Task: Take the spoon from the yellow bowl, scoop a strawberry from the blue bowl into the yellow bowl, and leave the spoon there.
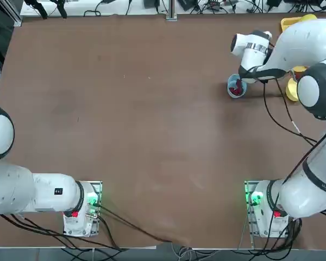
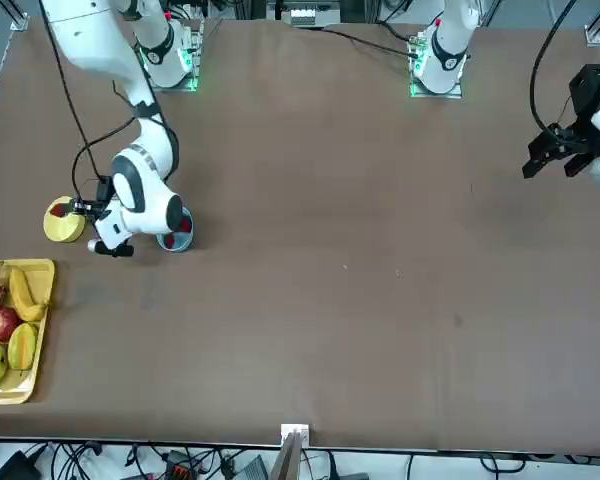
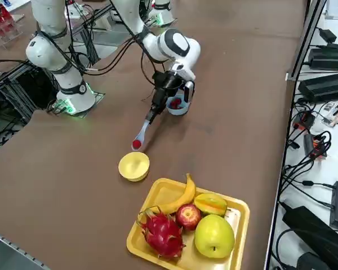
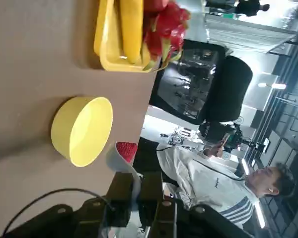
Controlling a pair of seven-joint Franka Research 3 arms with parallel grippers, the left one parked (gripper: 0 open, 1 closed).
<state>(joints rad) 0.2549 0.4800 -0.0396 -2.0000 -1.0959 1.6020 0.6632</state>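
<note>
Our spoon [image 3: 140, 136], a strawberry [image 3: 137, 144] in its bowl end, is gripped by the handle in the right gripper's fingers [image 4: 124, 187], its long axis slanting out from them toward the yellow bowl [image 3: 134, 167], beside which it is held, so we judge the next move carries it over that rim.
</note>
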